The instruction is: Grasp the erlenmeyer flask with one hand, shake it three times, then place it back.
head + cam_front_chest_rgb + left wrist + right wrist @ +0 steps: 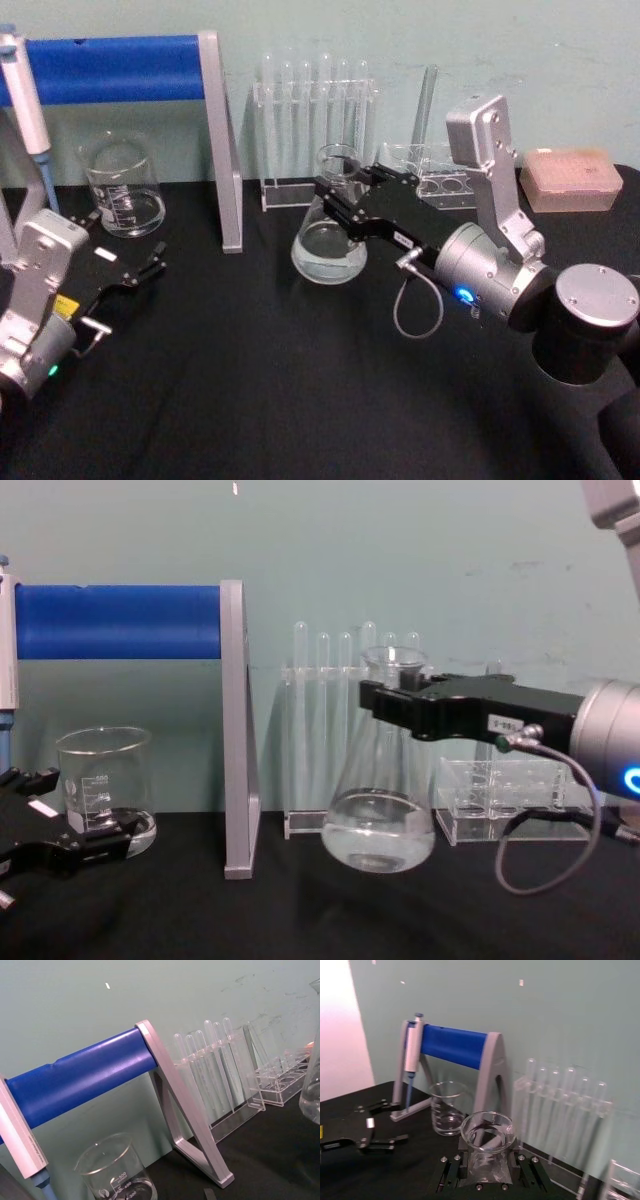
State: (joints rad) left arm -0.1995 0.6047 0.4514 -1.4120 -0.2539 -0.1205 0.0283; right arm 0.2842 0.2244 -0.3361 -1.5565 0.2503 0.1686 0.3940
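Gripping the clear glass conical erlenmeyer flask [380, 820] by its narrow neck, my right black pincer [388, 702] is closed on it raised above the black bench [250, 380] before the test-tube rack [330, 730], my left pincer [150, 268] parked open, and I fear hard shaking could slip the smooth glass.

the erlenmeyer flask [380, 830] is clear glass. the right gripper [398, 700] on it is black with a small white label. at ten o'clock from the flask, the stand's bar [110, 68] is blue, its frame [222, 150] grey. table [250, 400] black, wall [500, 40] pale green.
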